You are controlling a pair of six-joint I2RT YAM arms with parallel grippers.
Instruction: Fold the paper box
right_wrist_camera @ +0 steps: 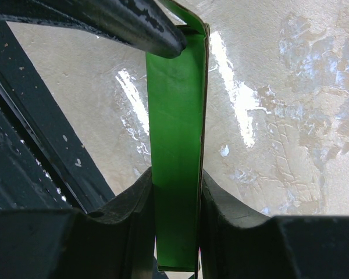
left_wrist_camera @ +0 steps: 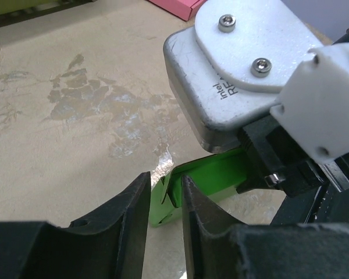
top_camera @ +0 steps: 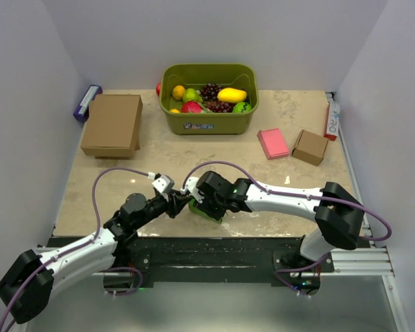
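Observation:
The bright green paper box [top_camera: 211, 212] is held near the table's front edge between my two grippers. My right gripper [top_camera: 206, 200] is shut on it: in the right wrist view [right_wrist_camera: 175, 186] both fingers press its long sides, and the box [right_wrist_camera: 174, 116] reaches away from them. My left gripper [top_camera: 185, 203] is at the box's far end. In the left wrist view [left_wrist_camera: 166, 186] its jaws stand narrowly apart with the box's end flap [left_wrist_camera: 163, 200] between them. One left finger [right_wrist_camera: 134, 23] lies against the box's end.
An olive bin [top_camera: 209, 123] of toy fruit stands at the back centre. A large brown box [top_camera: 113, 124] is at back left. A pink flat box [top_camera: 272, 143] and a small brown box [top_camera: 310, 146] are at back right. White walls enclose the table.

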